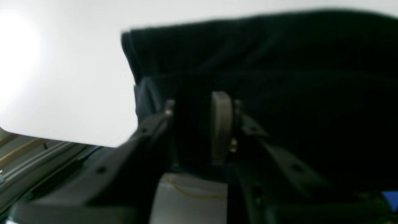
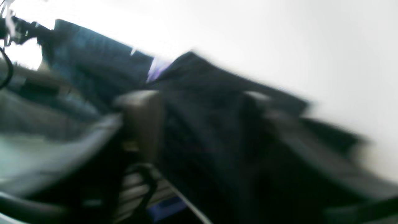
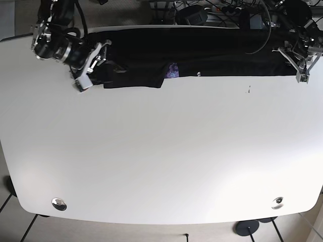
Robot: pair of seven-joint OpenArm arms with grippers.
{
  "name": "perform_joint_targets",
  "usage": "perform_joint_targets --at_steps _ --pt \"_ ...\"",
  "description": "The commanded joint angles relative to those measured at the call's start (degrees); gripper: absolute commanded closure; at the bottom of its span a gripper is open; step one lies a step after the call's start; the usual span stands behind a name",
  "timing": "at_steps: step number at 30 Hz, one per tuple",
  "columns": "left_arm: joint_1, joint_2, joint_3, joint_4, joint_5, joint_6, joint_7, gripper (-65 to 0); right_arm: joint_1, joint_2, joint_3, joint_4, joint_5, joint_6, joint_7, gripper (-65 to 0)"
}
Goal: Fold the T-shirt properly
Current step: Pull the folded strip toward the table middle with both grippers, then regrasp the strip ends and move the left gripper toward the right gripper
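Left wrist view: fills most of the frame, the dark shirt (image 1: 267, 62), from the upper middle over to the right. White desk (image 1: 68, 81) on the left. Left hand (image 1: 199, 124) in the middle, fingers close together with dark cloth between them, so likely about to pinch an edge of the shirt. Closing like that, probably, so the cloth can be lifted and laid over itself.

Right wrist view: very blurry. Shirt (image 2: 205, 102) runs from the upper left down to the lower right, white desk (image 2: 311, 40) above it. Right hand (image 2: 199, 124) in the middle, one grey finger (image 2: 143, 121) at the left and the other at the right, with dark cloth filling the space between. Still open, no grip on the shirt yet, but too smeared to be sure whether it is closing; cannot tell.

Base view: shirt (image 3: 202, 58) spread in a long dark strip along the top of the frame, far edge of the desk (image 3: 161, 151). Right hand (image 3: 91, 63) at the upper left, held above one end of the strip. Left hand (image 3: 298, 63) at the upper right, above the other end. One at each end, likely to keep the cloth straight and flat while folding. Fold seems only partly done.
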Motion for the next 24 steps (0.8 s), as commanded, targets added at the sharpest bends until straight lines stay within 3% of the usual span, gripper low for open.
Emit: perform_joint_targets --at_steps 1,5,11,16,19,24 --pt "1.81 -0.82 0.37 -0.62 -0.44 -0.03 -3.90 -7.9 0.06 -0.82 -1.81 -0.77 -6.85 0.08 1.68 -6.7" --pt "1.81 -1.52 0.28 -7.91 -0.44 -0.03 -6.72 -7.8 -1.00 -0.91 -4.53 -7.72 -16.08 0.08 8.18 -8.4" --pt "-0.74 -4.42 5.64 -18.29 -0.44 -0.03 -14.01 -8.1 0.85 4.89 -4.27 -21.87 -16.52 0.08 17.85 -8.6" --pt "-7.33 -4.77 11.18 -20.66 -0.71 -0.03 -13.84 -8.2 10.34 9.82 -4.27 -34.18 -16.61 0.08 23.04 -8.6" --pt "-9.53 -2.31 12.76 -20.22 -0.71 -0.03 -13.57 -8.2 16.14 11.75 -4.62 -40.16 -16.61 0.08 24.18 -8.7" --pt "-12.43 -1.61 12.06 -16.35 -0.97 -0.03 -6.45 -8.3 18.43 12.72 -4.62 -38.66 -16.52 0.08 24.01 -8.7"
